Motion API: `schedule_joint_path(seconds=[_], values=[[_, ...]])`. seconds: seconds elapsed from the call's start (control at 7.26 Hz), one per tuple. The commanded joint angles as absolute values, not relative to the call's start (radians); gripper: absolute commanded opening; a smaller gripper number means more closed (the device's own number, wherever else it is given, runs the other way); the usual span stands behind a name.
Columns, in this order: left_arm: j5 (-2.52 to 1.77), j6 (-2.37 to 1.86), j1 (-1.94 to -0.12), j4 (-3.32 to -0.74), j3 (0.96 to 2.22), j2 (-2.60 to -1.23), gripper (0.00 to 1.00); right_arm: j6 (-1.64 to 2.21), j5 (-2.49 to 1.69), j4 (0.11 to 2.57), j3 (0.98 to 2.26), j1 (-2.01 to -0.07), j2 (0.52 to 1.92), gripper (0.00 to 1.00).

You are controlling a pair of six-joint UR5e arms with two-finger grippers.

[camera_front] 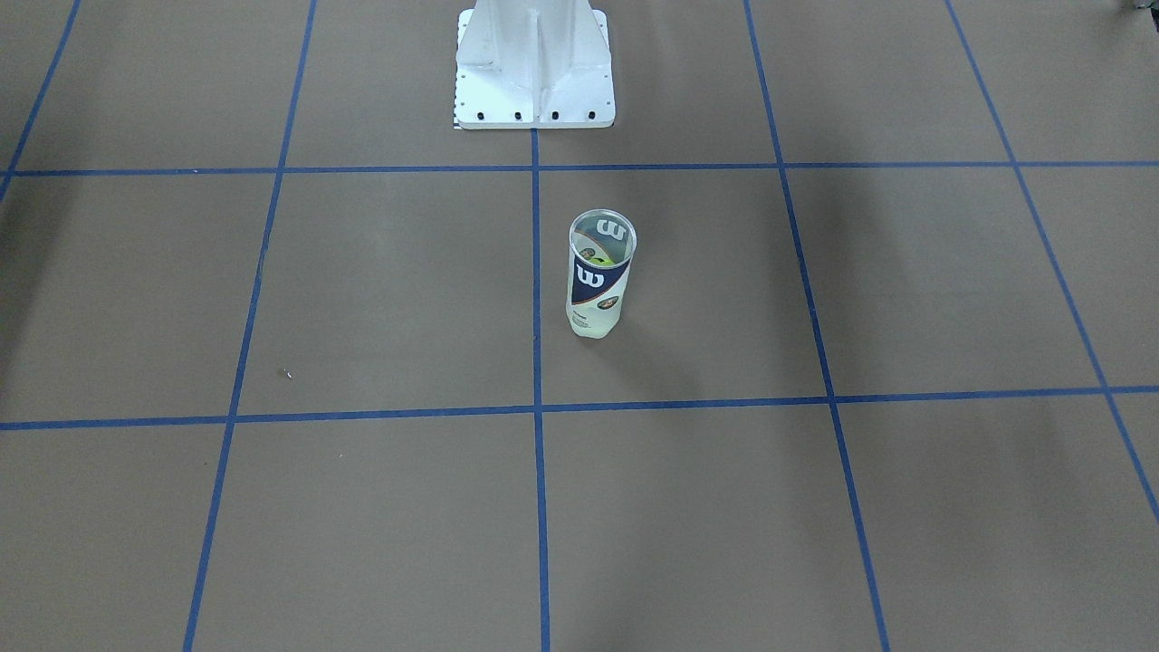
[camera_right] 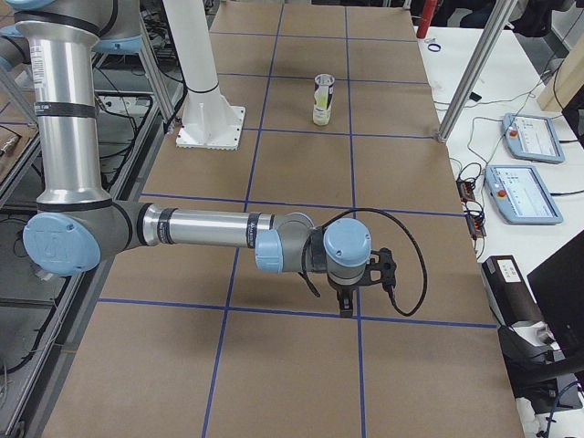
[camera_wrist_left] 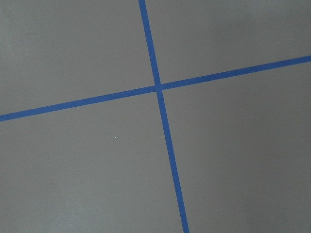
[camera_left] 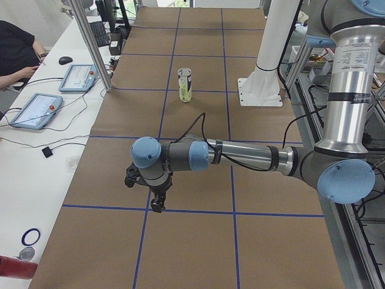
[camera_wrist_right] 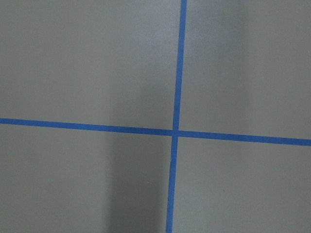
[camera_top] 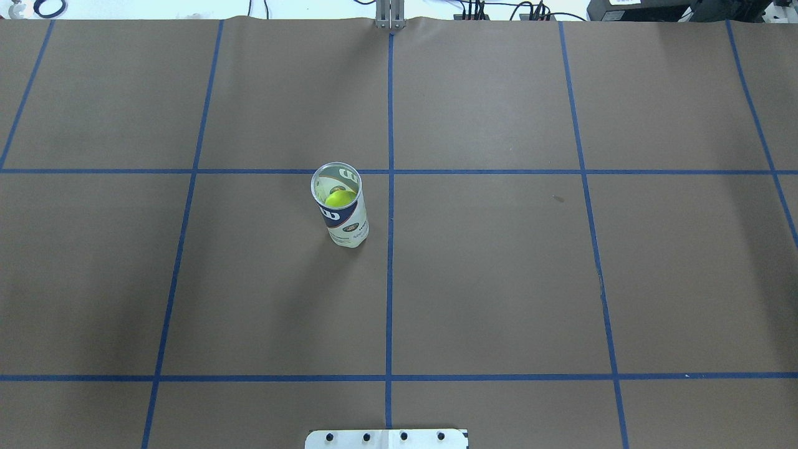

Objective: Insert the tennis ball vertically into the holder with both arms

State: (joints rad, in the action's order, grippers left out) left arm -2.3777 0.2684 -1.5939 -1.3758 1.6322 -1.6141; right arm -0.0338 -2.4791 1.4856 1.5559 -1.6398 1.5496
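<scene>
Holder (camera_top: pixel 346 219) — one clear can, upright on the worktop (camera_top: pixel 499 280), just to the robot's left of a blue tape line, with one tennis ball (camera_top: pixel 340 198) inside. Two grippers show only in the side views: left gripper (camera_left: pixel 157 206) and right gripper (camera_right: pixel 347 308), each pointing down over the worktop, well apart from the can — whether their fingers are spread or pressed together cannot be told. Wrist views show only crossing tape.

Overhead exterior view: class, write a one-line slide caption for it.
Upright clear tennis-ball can holding a yellow-green tennis ball on a brown table gridded with blue tape.
</scene>
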Motion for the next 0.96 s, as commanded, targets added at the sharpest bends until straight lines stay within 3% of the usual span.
schedule_joint_path(seconds=[0.0,0.83], values=[[-2.375,0.268,-1.595,-1.378,1.629,-1.612,1.0,-0.034,-2.48,1.486,1.557,-1.64,1.558,0.99],[-2.378,0.268,-1.595,-1.378,1.64,-1.623,1.0,-0.034,-2.474,1.5,1.586,-1.64,1.578,0.99]])
